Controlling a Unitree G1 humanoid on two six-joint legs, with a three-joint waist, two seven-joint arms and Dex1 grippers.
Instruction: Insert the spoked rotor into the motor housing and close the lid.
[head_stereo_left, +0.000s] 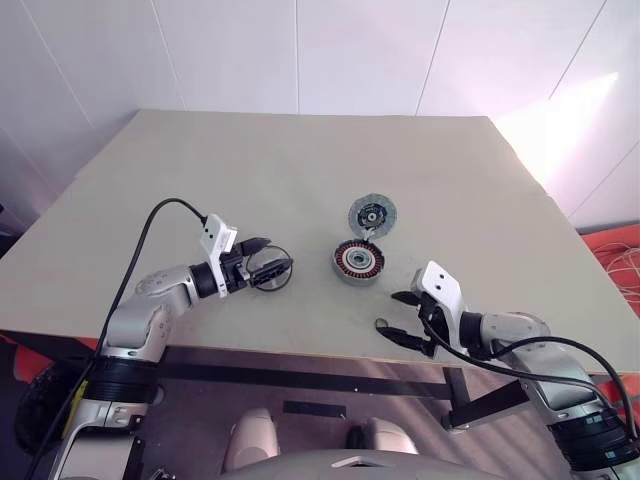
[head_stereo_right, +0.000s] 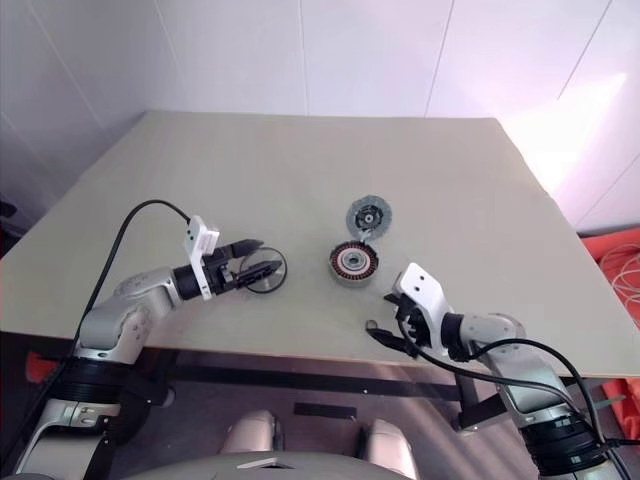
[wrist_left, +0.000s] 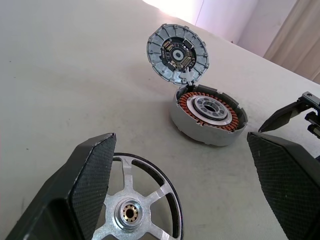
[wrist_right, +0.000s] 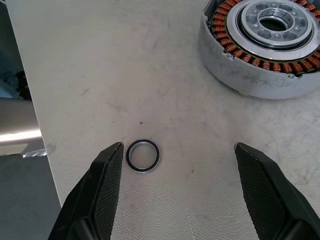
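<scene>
Left pincer (head_stereo_left: 262, 262) spread wide over the spoked rotor (wrist_left: 135, 210), gripping nothing; rotor lies flat on the desk (head_stereo_left: 300, 170), silvery spokes to a central hub, thin dark outer rim. Right of it, mid-desk, the motor housing (head_stereo_left: 357, 262): shallow grey cup, copper windings ringing a silver centre. The lid (head_stereo_left: 372, 214) is hinged at its far rim, swung open, inner face showing a dark circular hub. No legible markings. Right pincer (head_stereo_left: 397, 315) wide open near the desk's front edge, empty; small metal ring (wrist_right: 142, 155) lies just beside one finger.
</scene>
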